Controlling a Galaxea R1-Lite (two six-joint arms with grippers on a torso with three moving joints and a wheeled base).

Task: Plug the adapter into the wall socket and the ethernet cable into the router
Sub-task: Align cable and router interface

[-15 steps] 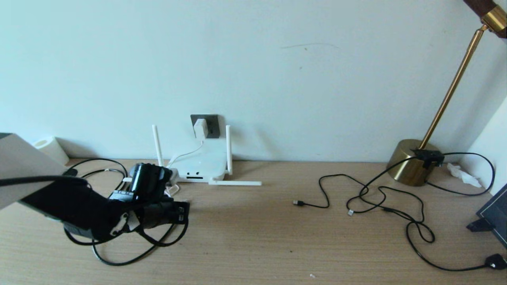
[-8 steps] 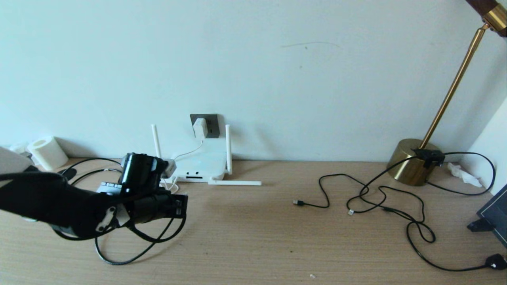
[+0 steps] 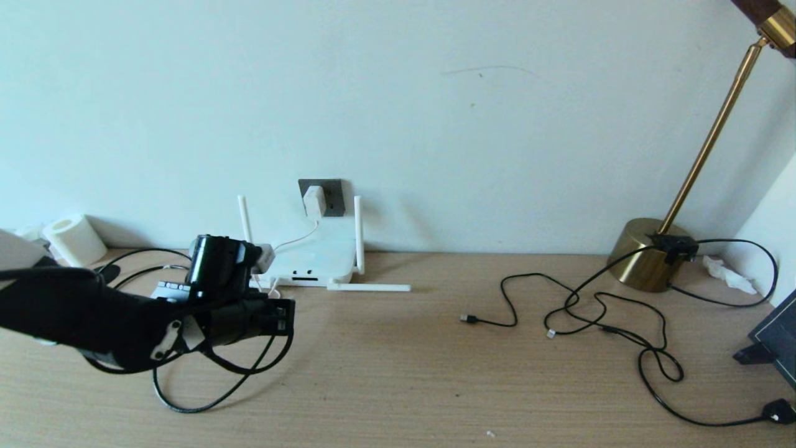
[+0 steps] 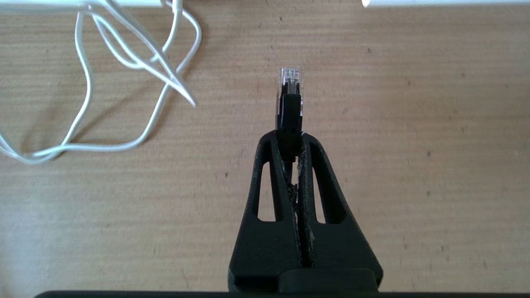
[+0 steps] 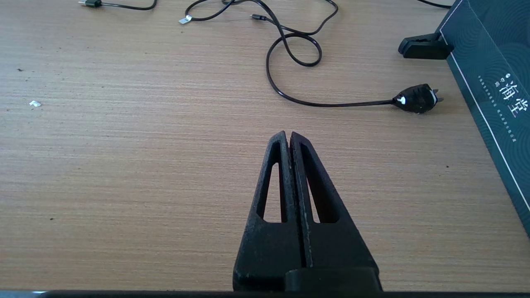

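Observation:
The white adapter (image 3: 314, 200) sits in the dark grey wall socket (image 3: 333, 194), and its thin white cord (image 4: 124, 62) runs down past the router (image 3: 314, 254). My left gripper (image 4: 290, 138) is shut on the ethernet cable's connector (image 4: 290, 99), whose clear tip points toward the router's front edge. In the head view that gripper (image 3: 283, 317) hovers just front-left of the router. The black ethernet cable (image 3: 217, 389) loops on the table beneath it. My right gripper (image 5: 288, 134) is shut and empty, well above bare wood, out of the head view.
One router antenna (image 3: 370, 287) lies flat on the table. A white roll (image 3: 68, 239) stands far left. Thin black cords (image 3: 591, 311), a brass lamp base (image 3: 647, 255), a black plug (image 5: 416, 99) and a dark box (image 5: 492, 74) fill the right side.
My left arm has risen a little with the connector in it, and the cable loop on the table was dragged along. The right side is unchanged.

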